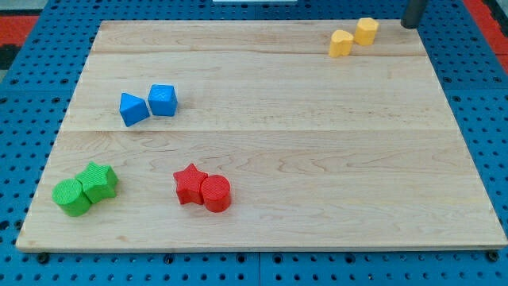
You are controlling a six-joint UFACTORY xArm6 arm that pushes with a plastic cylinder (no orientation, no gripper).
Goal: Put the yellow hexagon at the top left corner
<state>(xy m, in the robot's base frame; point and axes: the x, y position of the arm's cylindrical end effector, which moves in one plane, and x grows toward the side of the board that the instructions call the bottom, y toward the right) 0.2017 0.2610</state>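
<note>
Camera view shows a wooden board (270,143) lying on a blue pegboard surface (24,262). The arm has no claw, so no open or closed state can be told; only a dark rod (413,12) is seen, and it is cut off by the view's top edge. Its lower end, the tip (410,25), stands at the top edge of the board, near the top right corner.

The board is the landmark for all places. The yellow hexagon (366,31) sits near the board's top right corner, just to the view's left of the tip and apart from it. A second yellow block (341,43) is touching or almost touching the hexagon, lower and to its left; its exact shape is hard to make out.

In the left part of the board, above the middle, two blue blocks stand side by side: a blue wedge-like block (133,109) and a blue cube (163,100). Near the board's bottom left corner a green cylinder (71,197) touches a green star-like block (99,181). In the lower middle of the board a red star (190,183) touches a red cylinder (216,193).

A red area (24,32) is visible beyond the board's top left corner, partly cut off. No writing or label can be read anywhere.
</note>
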